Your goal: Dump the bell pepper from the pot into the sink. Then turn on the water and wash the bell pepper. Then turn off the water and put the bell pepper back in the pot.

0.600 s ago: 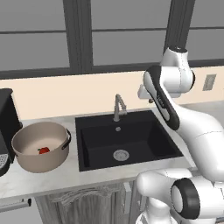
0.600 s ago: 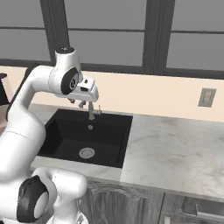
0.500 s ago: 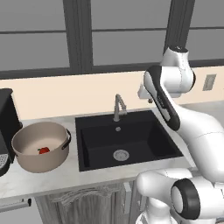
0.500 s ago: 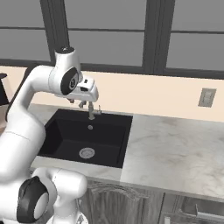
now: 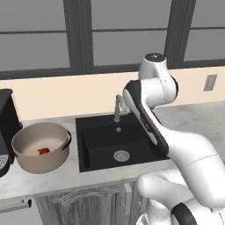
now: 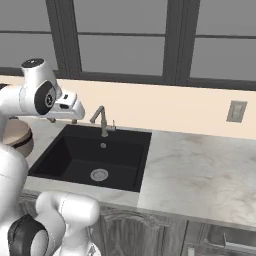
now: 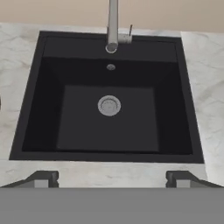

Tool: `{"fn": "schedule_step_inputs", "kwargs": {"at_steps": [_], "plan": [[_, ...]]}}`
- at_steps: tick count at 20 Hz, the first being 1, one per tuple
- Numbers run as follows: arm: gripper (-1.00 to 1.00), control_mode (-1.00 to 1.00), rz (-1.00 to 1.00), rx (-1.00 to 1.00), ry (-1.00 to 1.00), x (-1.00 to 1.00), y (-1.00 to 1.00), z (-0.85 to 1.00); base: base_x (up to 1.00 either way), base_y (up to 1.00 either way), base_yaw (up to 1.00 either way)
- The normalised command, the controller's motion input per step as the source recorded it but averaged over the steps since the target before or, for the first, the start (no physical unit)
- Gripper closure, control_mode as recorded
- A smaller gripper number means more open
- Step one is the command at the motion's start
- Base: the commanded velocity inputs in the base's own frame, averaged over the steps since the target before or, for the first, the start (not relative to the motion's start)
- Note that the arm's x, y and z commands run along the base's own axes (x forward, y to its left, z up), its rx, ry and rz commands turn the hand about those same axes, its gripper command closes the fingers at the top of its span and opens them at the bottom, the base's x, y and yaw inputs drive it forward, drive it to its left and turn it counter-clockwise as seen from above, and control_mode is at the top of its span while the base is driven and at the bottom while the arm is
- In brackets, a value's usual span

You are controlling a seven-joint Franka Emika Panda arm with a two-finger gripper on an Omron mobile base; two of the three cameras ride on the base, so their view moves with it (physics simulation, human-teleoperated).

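Pepper (image 5: 43, 151) still in pot (image 5: 41, 147); only arm shifted, toward pot but still above sink (image 7: 109, 109); tool (image 7: 111, 178) spread, empty; dump not begun.

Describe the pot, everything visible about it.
The pot is a large round beige-tan vessel with a paler interior and dark curved side handles, one showing on its right rim. It stands upright and uncovered on the marble counter, left of the black sink and beside a black appliance, apart from the sink's edge. The small red bell pepper lies inside on its bottom. Nothing grips it.
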Motion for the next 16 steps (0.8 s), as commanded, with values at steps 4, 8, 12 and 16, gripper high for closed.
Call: {"fn": "schedule_step_inputs", "kwargs": {"at_steps": [4,8,12,16], "plan": [[-1.00,-1.00,0.00,-0.05,0.04,-0.02,1.00,0.00,0.00,0.00,0.00],[-1.00,-1.00,0.00,0.00,0.13,0.09,1.00,-0.01,0.00,0.00,0.00],[-1.00,-1.00,0.00,0.01,0.20,0.38,0.99,-0.10,0.00,0.00,0.00],[-1.00,-1.00,0.00,0.04,0.14,0.39,0.87,-0.19,0.00,0.00,0.00]]}}
